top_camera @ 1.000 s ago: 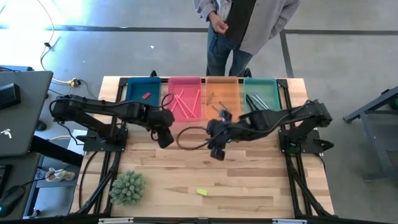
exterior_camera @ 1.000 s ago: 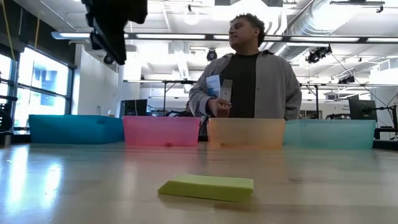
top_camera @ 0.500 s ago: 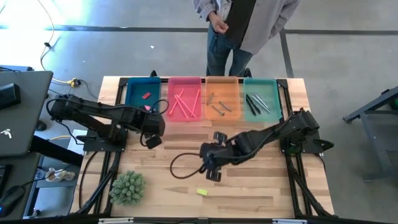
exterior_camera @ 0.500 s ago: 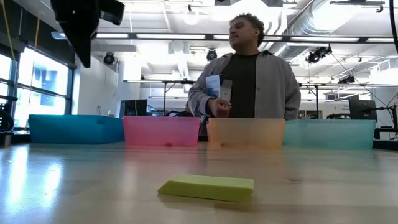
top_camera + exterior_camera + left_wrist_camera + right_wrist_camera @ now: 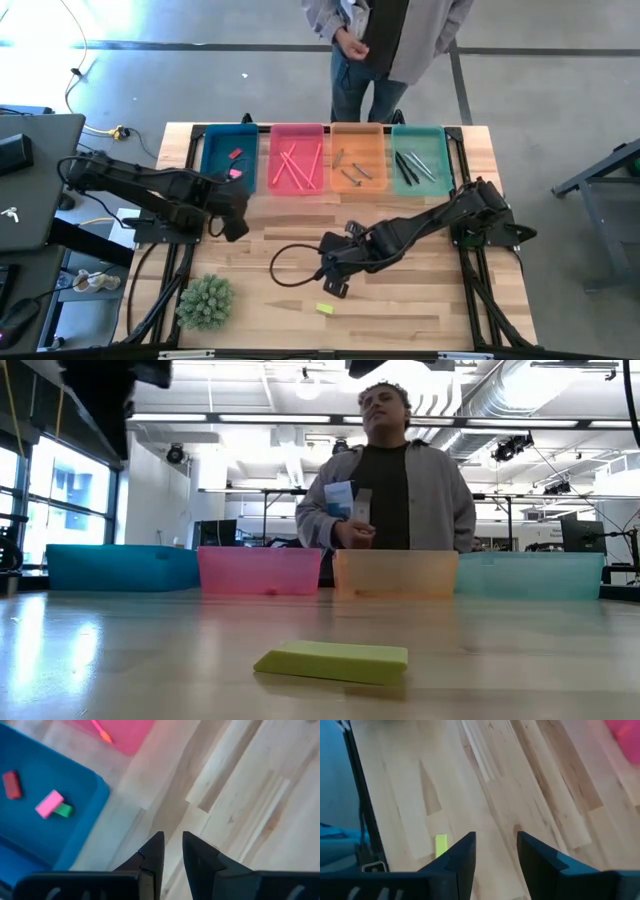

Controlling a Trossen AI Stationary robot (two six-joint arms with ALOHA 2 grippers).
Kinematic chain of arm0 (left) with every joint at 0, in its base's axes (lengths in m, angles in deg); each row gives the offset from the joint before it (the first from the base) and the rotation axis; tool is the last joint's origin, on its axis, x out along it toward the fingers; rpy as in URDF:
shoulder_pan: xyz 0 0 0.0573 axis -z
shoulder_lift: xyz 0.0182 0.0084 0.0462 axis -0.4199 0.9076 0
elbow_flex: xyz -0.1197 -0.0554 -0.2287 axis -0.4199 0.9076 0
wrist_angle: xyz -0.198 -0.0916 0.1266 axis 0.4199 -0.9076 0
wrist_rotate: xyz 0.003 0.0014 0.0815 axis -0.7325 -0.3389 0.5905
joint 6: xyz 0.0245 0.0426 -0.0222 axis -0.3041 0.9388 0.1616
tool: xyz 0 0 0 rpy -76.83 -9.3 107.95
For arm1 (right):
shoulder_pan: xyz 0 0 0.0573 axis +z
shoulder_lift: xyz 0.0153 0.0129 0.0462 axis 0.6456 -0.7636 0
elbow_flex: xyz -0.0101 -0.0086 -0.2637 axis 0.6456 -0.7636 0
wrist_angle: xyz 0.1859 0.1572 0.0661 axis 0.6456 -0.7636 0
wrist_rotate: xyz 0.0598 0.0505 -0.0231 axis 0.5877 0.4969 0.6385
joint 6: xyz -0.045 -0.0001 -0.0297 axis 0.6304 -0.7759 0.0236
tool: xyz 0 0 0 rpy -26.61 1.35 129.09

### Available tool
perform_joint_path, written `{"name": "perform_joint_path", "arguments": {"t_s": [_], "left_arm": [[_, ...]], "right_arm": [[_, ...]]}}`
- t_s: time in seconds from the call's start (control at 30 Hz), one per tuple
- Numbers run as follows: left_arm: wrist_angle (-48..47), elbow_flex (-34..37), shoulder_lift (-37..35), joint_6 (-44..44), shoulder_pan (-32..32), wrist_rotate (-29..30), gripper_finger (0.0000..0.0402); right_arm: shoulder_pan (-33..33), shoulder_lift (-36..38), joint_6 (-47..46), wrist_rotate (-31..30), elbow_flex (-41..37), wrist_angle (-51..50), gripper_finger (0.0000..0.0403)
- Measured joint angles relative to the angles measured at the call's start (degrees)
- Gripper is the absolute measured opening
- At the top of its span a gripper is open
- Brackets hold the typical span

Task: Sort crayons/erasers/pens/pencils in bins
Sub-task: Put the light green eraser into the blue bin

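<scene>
The right gripper hangs with its jaws parted and empty, high over the bare wood. The yellow eraser lies just toward the table's front edge from it, flat, its long axis running across the table. The left gripper, fingers narrowly apart and empty, waits well away by the blue bin, so the right arm looks the nearer

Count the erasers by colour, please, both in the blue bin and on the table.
Red eraser, in the blue bin: 1
Pink eraser, same bin: 1
Green eraser, same bin: 1
Yellow eraser, on the table: 1
Total: 4
</scene>
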Motion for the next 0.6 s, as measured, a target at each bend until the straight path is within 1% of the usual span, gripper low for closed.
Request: {"name": "perform_joint_path", "arguments": {"t_s": [0.13,0.27,0.33,0.4,0.53,0.6], "left_arm": [[1.86,5.31,-5.8,-5.27,1.7,-0.02,0.0043],[2.24,8.91,-10.32,-8.2,2.93,0.0,0.0033],[2.27,10.17,-12.0,-9.44,3.22,-0.06,0.0031],[2.14,11.02,-13.2,-10.14,3.37,-0.2,0.003],[2.19,11.63,-14.37,-10.13,3.39,-0.2,0.003],[2.19,11.65,-14.37,-10.12,3.39,-0.2,0.0031]], "right_arm": [[0.3,-0.38,-2.46,0.01,0.0,0.05,0.0159],[0.63,-0.52,-5.76,0.1,0.0,0.37,0.0188],[0.65,-0.67,-6.18,1.6,0.0,1.06,0.0197],[0.76,-0.77,-6.2,3.11,0.0,1.41,0.0199],[1.28,-2.12,-6.2,3.34,0.0,3.08,0.0197],[1.51,-3.32,-6.2,4.78,0.0,4.18,0.0194]]}}
